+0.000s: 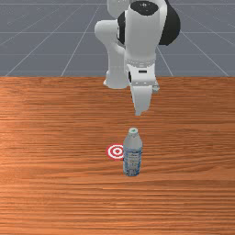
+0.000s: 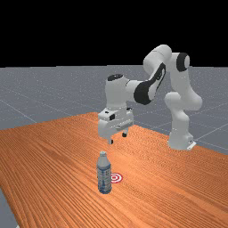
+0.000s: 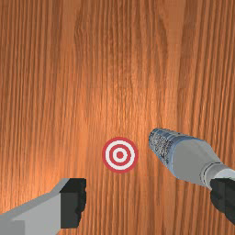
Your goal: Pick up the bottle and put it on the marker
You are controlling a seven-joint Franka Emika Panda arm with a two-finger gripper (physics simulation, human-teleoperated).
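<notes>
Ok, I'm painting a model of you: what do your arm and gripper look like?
My arm is rounded and white with black sections at some joints. My gripper has a white body with dark patches, and grey fingers ending in blocky black tips.

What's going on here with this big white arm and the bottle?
A robot arm is meant to put the bottle on the round red-and-white marker. Right now it holds nothing: its tool hangs open above the table. The bottle stands upright beside the marker, not on it, so the job isn't done yet.
</notes>
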